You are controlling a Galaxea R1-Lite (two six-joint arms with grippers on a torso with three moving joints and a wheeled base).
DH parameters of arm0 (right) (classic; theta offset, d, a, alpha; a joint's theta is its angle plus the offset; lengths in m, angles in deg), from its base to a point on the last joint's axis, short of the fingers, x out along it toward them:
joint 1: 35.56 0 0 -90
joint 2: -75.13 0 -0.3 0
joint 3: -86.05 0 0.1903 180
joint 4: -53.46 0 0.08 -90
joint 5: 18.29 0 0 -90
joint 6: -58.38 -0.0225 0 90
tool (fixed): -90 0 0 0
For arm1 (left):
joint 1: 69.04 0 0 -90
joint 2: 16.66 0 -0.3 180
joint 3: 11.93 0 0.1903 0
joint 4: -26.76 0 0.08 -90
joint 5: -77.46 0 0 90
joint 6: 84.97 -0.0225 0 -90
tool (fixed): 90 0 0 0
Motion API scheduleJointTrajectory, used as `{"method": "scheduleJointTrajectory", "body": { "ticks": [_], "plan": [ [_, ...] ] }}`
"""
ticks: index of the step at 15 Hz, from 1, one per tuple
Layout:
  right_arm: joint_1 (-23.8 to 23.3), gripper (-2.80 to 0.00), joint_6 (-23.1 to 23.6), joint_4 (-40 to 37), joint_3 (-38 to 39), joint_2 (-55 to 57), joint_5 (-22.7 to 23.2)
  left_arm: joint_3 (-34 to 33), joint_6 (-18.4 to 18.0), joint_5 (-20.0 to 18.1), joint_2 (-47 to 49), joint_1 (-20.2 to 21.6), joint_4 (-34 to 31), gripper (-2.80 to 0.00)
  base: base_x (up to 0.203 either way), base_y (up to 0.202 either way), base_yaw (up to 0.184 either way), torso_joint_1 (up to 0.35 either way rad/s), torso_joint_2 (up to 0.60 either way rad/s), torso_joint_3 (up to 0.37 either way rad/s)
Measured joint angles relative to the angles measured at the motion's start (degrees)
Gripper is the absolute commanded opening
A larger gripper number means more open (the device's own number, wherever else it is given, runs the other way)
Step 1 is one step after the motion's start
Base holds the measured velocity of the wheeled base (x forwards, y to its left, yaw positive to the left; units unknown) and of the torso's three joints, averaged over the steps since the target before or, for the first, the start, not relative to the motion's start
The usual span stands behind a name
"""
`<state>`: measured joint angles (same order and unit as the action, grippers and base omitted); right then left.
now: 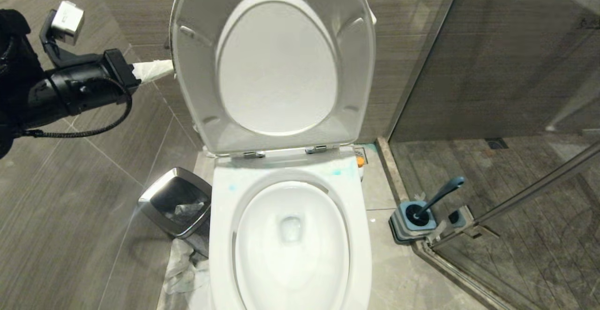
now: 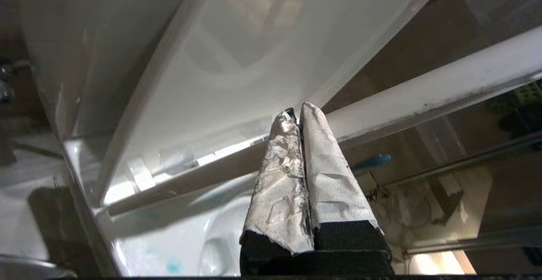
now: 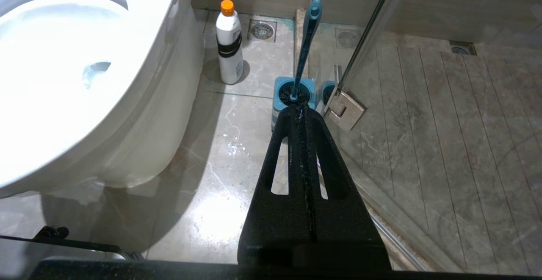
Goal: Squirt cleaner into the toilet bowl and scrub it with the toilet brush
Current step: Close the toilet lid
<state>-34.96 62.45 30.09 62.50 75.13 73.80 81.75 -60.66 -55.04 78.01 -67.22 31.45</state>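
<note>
The left gripper (image 1: 161,68), jaws closed and empty, sits beside the raised lid (image 1: 276,61) of the toilet bowl (image 1: 290,235). The right gripper (image 3: 301,109), jaws closed and empty, points at the toilet brush (image 3: 305,38), which stands in its holder (image 3: 292,98) right of the bowl.

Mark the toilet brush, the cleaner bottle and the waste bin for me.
toilet brush (image 3: 305,38): right wrist view, middle of the teal handle.
cleaner bottle (image 3: 230,55): right wrist view, white body at the black band.
waste bin (image 1: 157,197): head view, chrome rim, left of the toilet.
</note>
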Motion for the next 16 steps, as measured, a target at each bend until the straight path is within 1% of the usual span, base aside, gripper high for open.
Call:
{"method": "scheduleJointTrajectory", "body": {
  "ticks": [1,3,6,8,11,13,15,16],
  "plan": [
    [0.0,-2.8,0.0,0.0,0.0,0.0,-0.02,-1.57,0.0,-0.32,-1.0,0.54,-0.02,-2.8,0.0,0.0,0.0,0.0,0.0,0.0],
    [0.0,-2.8,0.02,0.0,0.0,0.0,0.0,-2.13,-0.1,0.0,-1.9,1.01,0.64,-2.8,0.0,0.0,0.0,0.0,0.0,0.0],
    [0.0,-2.8,0.02,0.0,0.0,0.0,0.0,1.72,0.05,1.6,-0.85,1.11,2.05,-2.8,0.0,0.0,0.0,0.0,0.0,0.0],
    [0.0,-2.8,0.0,0.0,0.0,0.0,0.0,7.05,0.51,3.41,1.31,1.02,2.95,-2.8,0.0,0.0,0.0,0.0,0.0,0.0],
    [0.0,-2.8,0.02,0.0,0.0,0.0,0.0,18.7,3.03,6.38,6.45,0.3,4.89,-2.8,0.0,0.0,0.0,0.0,0.0,0.0],
    [0.0,-2.8,0.0,0.0,0.0,0.0,0.0,25.31,3.74,7.23,10.79,0.0,6.67,-2.8,0.0,0.0,0.0,0.0,0.0,0.0],
    [0.0,-2.8,0.02,0.0,0.0,0.0,-0.04,30.02,3.44,7.57,15.78,-0.33,10.98,-2.8,0.0,0.0,0.0,0.0,0.0,0.0],
    [0.0,-2.8,0.02,0.0,0.0,0.0,-0.02,31.27,2.88,7.64,17.81,-0.45,13.61,-2.8,0.0,0.0,0.0,0.0,0.0,0.0]
  ]
}}
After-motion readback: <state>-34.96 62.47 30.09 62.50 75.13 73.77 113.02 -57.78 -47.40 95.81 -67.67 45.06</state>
